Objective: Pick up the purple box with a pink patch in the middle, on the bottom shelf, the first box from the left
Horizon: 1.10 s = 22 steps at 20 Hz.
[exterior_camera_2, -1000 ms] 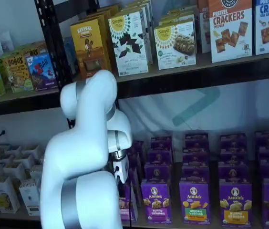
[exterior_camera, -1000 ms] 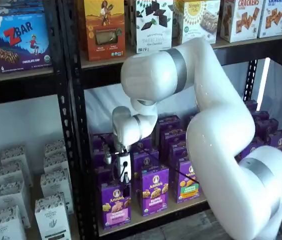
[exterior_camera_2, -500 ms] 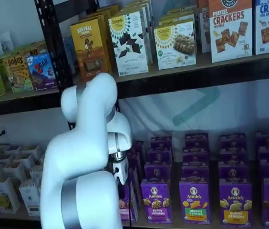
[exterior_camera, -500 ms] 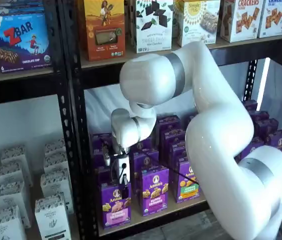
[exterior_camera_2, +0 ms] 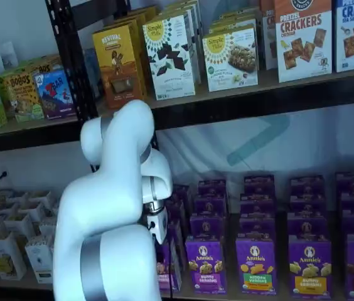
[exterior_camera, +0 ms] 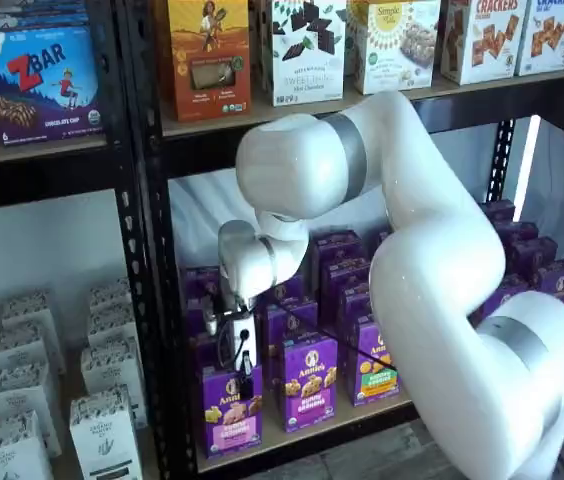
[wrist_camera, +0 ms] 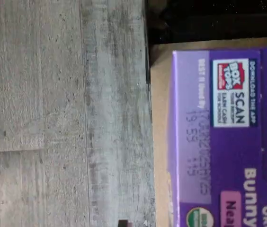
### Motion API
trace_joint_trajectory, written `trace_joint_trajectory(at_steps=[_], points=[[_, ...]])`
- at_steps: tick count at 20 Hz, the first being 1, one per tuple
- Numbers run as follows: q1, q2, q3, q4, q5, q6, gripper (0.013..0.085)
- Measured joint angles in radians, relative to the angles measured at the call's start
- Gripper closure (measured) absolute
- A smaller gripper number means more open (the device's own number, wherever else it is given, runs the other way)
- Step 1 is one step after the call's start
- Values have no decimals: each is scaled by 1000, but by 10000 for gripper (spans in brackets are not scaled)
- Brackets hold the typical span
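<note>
On bottom shelf (exterior_camera: 302,428) we see glossy purple box (exterior_camera: 232,408); end effector (exterior_camera: 245,385) above, grip can't tell.

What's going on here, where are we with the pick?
The white arm has its end effector right at the top of the purple box at the front left of the bottom shelf. The box stands upright on the board, not lifted. The wrist view shows its top close below. Whether the fingers are open or closed cannot be told.
</note>
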Motion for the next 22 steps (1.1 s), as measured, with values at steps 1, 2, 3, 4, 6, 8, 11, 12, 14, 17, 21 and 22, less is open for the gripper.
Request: trace_joint_trajectory(at_steps=[1, 2, 3, 4, 6, 8, 11, 12, 14, 17, 21, 22], points=[[1, 2, -2, -3, -3, 3, 330], [1, 3, -2, -4, -4, 5, 330], [2, 5, -4, -8, -5, 8, 330], [2, 6, -5, -9, -6, 10, 330], [3, 10, -8, -11, -11, 12, 330], [4, 13, -10, -11, -14, 13, 330], [4, 15, -10, -12, -19, 13, 330], [4, 15, -10, -13, -21, 14, 330], [3, 17, -10, -13, -22, 14, 330], [2, 18, -12, -10, -20, 10, 330], [1, 19, -14, -3, -17, 3, 410], [0, 19, -13, -3, -17, 2, 410]])
